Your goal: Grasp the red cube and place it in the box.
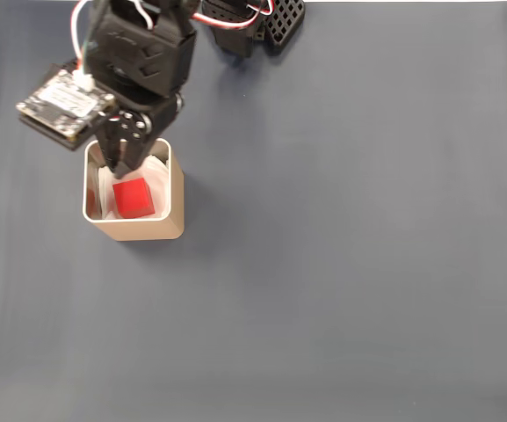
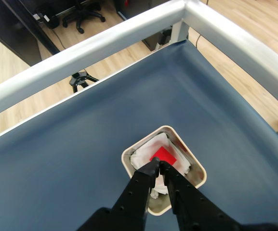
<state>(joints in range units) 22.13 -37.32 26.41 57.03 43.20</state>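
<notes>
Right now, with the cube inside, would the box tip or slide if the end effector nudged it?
The box looks low with a broad flat base, so it would probably slide rather than tip. It seems light, holding the red cube and white lining, so a slight nudge might shift it.

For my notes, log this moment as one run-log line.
cube: in box, on white lining | gripper: shut, empty, above box | phase: after release

The claw (image 2: 158, 164), fingertips together, hangs above the red cube (image 2: 164, 155) lying inside the box (image 2: 198, 169).
</notes>
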